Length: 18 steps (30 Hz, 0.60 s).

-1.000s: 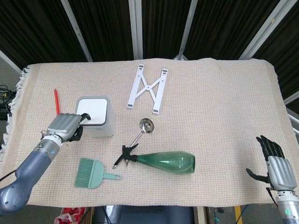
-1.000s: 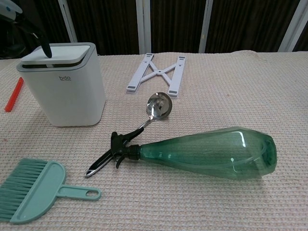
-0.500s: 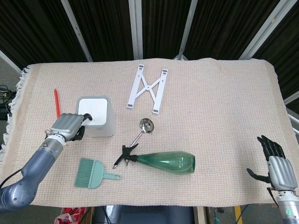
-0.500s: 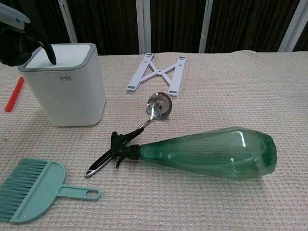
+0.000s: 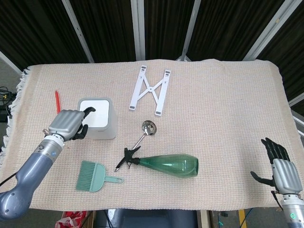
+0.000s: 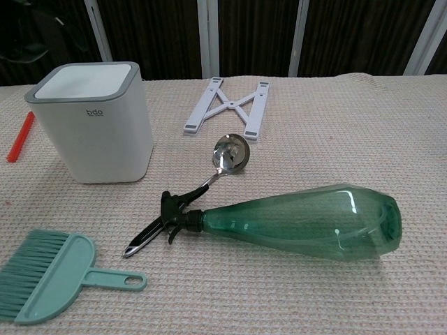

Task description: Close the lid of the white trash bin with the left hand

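Observation:
The white trash bin (image 5: 101, 119) stands at the left of the cloth-covered table. In the chest view its grey-rimmed lid (image 6: 84, 78) lies flat and level with the rim. My left hand (image 5: 70, 124) hovers at the bin's left side with its fingers curled in. One dark fingertip (image 5: 89, 110) reaches over the lid's left edge, and the hand holds nothing. The chest view shows this hand dark and blurred at its top left corner. My right hand (image 5: 282, 168) hovers at the table's near right corner, fingers apart and empty.
A red pen (image 5: 58, 102) lies left of the bin. A teal dustpan brush (image 5: 95, 175), a green spray bottle (image 5: 168, 165) and a metal spoon (image 5: 145, 131) lie in front of and right of it. A white folding stand (image 5: 149, 90) sits farther back.
The lid, slightly raised a second ago under my left fingertip, now lies flat. My left hand has lifted and is still partly in the chest view. The right hand has not moved.

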Tool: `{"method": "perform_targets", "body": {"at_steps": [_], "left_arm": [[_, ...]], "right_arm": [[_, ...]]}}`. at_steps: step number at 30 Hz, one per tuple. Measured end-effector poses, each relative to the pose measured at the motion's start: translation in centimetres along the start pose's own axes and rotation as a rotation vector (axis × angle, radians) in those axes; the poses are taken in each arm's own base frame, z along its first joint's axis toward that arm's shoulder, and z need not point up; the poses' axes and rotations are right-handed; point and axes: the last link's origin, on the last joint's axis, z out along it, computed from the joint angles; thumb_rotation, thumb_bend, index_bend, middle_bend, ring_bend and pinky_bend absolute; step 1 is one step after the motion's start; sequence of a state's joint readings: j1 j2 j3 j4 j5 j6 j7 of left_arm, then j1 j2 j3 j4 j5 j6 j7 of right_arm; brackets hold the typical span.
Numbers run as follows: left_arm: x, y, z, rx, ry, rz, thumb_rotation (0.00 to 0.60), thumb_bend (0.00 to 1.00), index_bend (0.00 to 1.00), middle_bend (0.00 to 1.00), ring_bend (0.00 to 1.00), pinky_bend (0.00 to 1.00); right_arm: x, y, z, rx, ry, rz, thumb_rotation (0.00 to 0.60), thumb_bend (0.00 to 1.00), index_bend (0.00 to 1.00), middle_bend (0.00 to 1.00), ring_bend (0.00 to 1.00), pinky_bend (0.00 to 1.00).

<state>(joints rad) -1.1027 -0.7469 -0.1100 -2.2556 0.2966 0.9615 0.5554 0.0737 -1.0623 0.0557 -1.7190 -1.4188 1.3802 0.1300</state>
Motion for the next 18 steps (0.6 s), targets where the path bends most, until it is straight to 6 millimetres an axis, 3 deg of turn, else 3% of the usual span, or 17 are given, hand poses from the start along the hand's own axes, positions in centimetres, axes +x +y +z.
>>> {"method": "perform_targets", "body": {"at_steps": [2, 4, 6, 8, 13, 18], "left_arm": [[0.2, -0.3, -0.8, -0.011, 0.023, 0.000, 0.600, 0.34, 0.00, 0.26, 0.20, 0.39], [0.0, -0.7, -1.5, -0.017, 0.045, 0.004, 0.600, 0.30, 0.00, 0.12, 0.06, 0.25], [-0.5, -1.6, -2.3, -0.019, 0.078, 0.015, 0.600, 0.26, 0.00, 0.02, 0.00, 0.13], [-1.3, -2.6, -3.1, -0.021, 0.116, 0.028, 0.600, 0.19, 0.00, 0.00, 0.00, 0.04], [-4.7, -5.8, -5.3, -0.027, 0.219, 0.042, 0.600, 0.01, 0.00, 0.00, 0.00, 0.00], [-10.6, -11.2, -9.1, 0.035, 0.323, 0.042, 0.600, 0.00, 0.00, 0.00, 0.00, 0.00]], "right_arm": [[0.0, 0.0, 0.0, 0.002, 0.000, -0.007, 0.600, 0.23, 0.00, 0.00, 0.00, 0.00], [0.0, 0.1, 0.0, 0.004, 0.000, -0.016, 0.600, 0.23, 0.00, 0.00, 0.00, 0.00], [0.0, 0.1, 0.0, 0.007, 0.000, -0.033, 0.600, 0.23, 0.00, 0.00, 0.00, 0.00], [0.1, 0.2, 0.0, 0.010, 0.001, -0.052, 0.600, 0.23, 0.00, 0.00, 0.00, 0.00], [0.1, 0.2, -0.1, 0.022, 0.012, -0.113, 0.600, 0.23, 0.00, 0.00, 0.00, 0.00], [0.1, 0.1, -0.1, 0.041, 0.031, -0.176, 0.600, 0.23, 0.00, 0.00, 0.00, 0.00]]}}
